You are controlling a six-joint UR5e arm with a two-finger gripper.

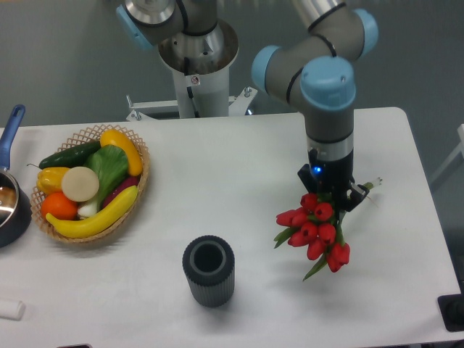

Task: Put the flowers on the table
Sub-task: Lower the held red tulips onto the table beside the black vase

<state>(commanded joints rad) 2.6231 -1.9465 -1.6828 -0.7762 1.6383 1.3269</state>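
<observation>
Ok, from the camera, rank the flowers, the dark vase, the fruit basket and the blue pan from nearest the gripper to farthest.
1. The flowers, right at the gripper, hanging just below it on the right.
2. The dark vase, front centre of the table.
3. The fruit basket, on the left.
4. The blue pan, at the far left edge.

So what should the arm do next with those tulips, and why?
Probably lower them a little further and then let go. The end effector appears shut on the stems, and the flowers hang head-down over a bare patch of the table, away from the dark cup, so easing down first avoids dropping them.
</observation>
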